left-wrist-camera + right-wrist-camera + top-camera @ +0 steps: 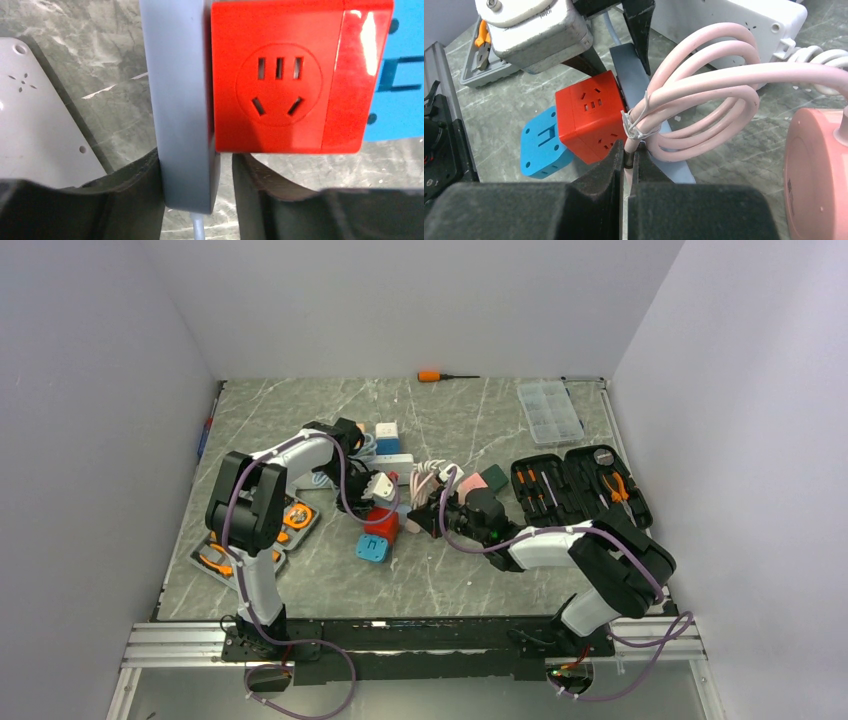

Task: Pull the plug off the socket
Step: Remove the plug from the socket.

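- Left pincer (197,172) is partly open and straddles a grey-blue slab (180,100), with a gap showing on one side.
- Red cube outlet (280,80) touches the slab at its 3 o'clock side.
- Right pincer (629,159) is closed on the coiled pink cord (704,95).
- White power strip (734,22) lies on the bench (749,150) at 1 o'clock from the right pincer, clear of its fingers.

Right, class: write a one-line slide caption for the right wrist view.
Right pincer shut on a coiled pink cord, red cube socket beside it.
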You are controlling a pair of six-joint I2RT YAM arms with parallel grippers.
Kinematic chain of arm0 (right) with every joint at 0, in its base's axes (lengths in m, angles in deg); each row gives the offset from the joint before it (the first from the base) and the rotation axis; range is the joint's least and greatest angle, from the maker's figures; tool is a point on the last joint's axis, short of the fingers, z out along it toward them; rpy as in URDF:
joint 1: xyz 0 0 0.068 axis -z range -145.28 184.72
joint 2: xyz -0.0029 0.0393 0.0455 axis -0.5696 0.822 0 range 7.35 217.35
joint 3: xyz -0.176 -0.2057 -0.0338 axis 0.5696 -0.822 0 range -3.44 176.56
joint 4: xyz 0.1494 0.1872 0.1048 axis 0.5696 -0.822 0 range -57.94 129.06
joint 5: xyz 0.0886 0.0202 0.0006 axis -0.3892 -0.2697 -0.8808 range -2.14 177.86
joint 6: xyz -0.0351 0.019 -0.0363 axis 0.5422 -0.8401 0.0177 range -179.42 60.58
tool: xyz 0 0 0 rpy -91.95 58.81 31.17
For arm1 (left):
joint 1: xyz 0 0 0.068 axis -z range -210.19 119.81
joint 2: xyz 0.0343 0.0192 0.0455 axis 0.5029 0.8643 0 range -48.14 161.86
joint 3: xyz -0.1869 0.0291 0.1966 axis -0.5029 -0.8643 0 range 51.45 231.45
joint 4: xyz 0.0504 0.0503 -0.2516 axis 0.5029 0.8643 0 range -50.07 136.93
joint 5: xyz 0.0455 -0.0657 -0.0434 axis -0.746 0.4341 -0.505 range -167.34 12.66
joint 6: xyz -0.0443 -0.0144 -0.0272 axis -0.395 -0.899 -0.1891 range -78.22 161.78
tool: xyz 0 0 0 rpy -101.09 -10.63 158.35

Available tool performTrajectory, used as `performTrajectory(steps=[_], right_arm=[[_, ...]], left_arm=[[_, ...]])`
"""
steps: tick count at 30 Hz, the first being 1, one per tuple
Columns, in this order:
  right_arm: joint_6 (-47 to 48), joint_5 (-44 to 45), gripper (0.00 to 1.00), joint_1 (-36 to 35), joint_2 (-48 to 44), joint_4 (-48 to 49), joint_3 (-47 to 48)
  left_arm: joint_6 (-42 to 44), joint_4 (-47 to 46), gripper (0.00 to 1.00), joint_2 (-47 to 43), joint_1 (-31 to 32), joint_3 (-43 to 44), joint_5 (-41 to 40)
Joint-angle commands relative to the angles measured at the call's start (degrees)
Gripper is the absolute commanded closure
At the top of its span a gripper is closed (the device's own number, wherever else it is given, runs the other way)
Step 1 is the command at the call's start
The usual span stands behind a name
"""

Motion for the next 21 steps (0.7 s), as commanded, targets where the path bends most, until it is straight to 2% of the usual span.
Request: performTrajectory(steps=[1,3,4,5,6,16,21], right_arm=[[0.9,-2.6,1.00,-0.8,-2.3,8.8,4.5],[1.0,-2.1,1.00,-1.2,-2.6,8.7,4.8],[1.2,-1.8,1.00,-1.5,-2.8,8.5,4.9],[1.3,-1.5,1.00,-1.9,-3.1,8.2,4.9],[1.4,-1.0,1.00,-2.5,-3.8,7.7,4.6],[1.5,-0.9,1.00,-7.8,-6.3,3.8,2.7],[0.0,-5.1,1.00,-8.8,-6.4,1.3,2.6]], left_arm=[[2.9,5.2,0.54,-1.3,0.6,1.1,5.7],[1.8,6.0,0.67,-1.0,0.7,2.4,6.7],[1.5,6.8,0.78,-0.7,0.9,3.1,6.9],[0.8,6.9,0.95,-0.4,1.1,3.8,6.9],[-0.9,7.3,1.00,-0.2,1.4,5.0,6.9],[-8.0,9.2,1.00,-1.3,1.7,7.1,6.4],[-10.7,10.0,1.00,-1.5,1.6,8.1,7.2]])
